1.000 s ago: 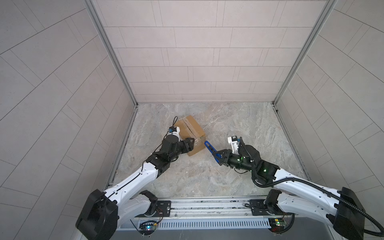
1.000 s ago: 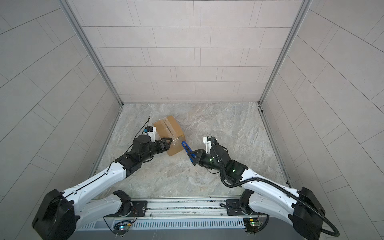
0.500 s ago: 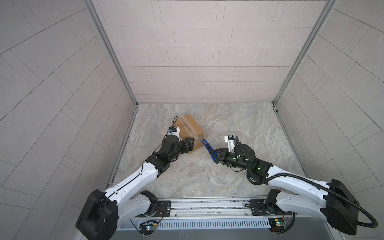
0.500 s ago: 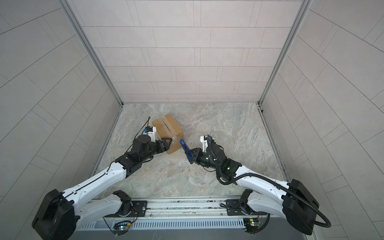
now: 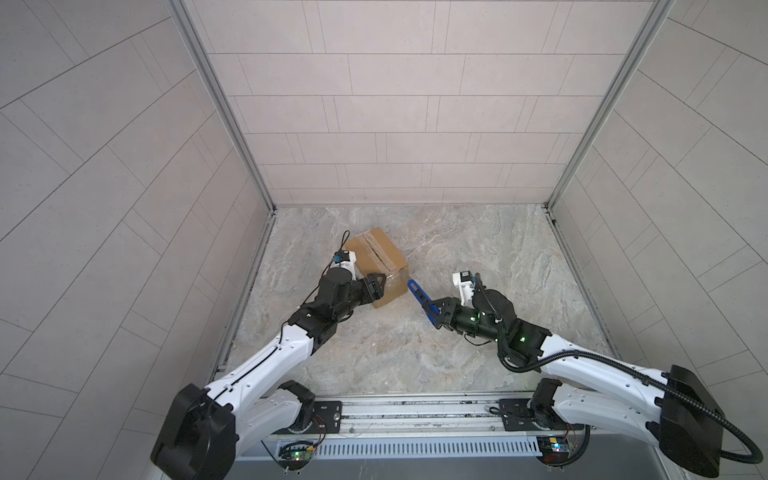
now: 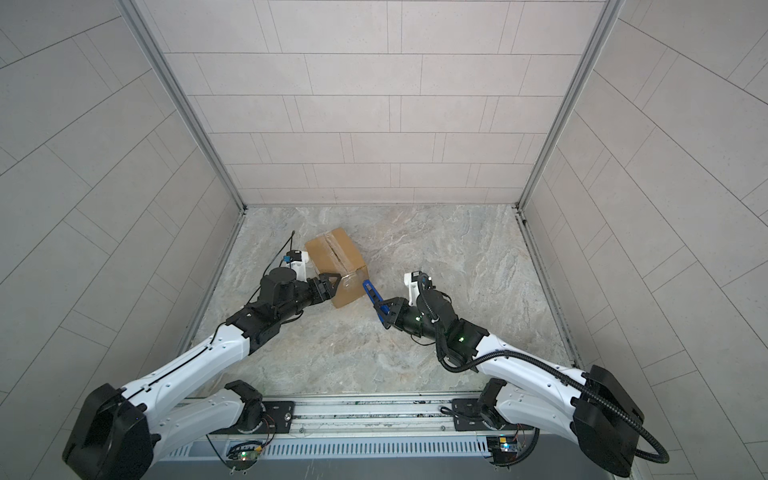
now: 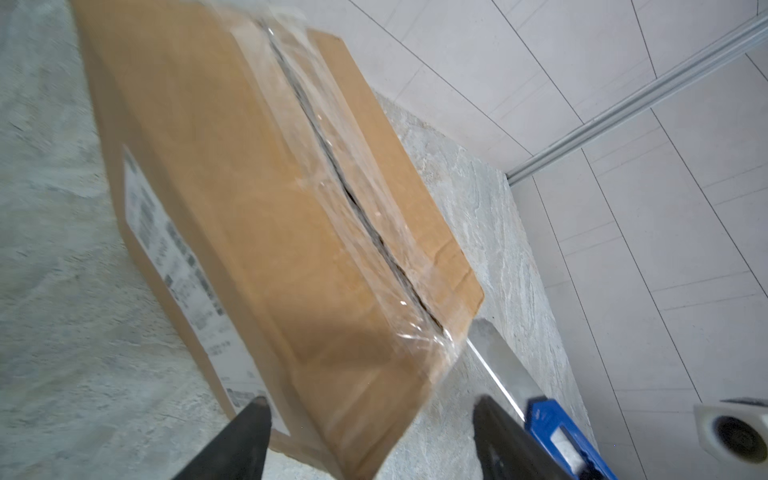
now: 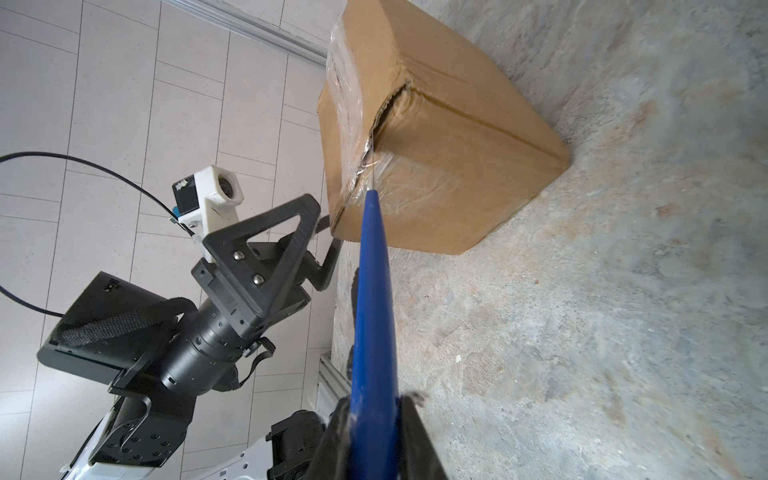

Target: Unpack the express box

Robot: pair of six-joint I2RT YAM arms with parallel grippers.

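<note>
The express box [image 5: 376, 257] sits on the desk [image 5: 478, 249] toward its left edge, nearer the back edge than the front. Only the left wrist view shows a white label [image 7: 174, 249] on its side; clear tape [image 7: 332, 166] runs over the top seam. The left end effector [image 5: 380, 286] stands wide, its fingers straddling the box's near corner. The right end effector [image 8: 374, 405] clamps a blue knife [image 8: 372, 291]. The right wrist view shows its thin blade tip at the box's taped end, where both top views show only the blue handle.
</note>
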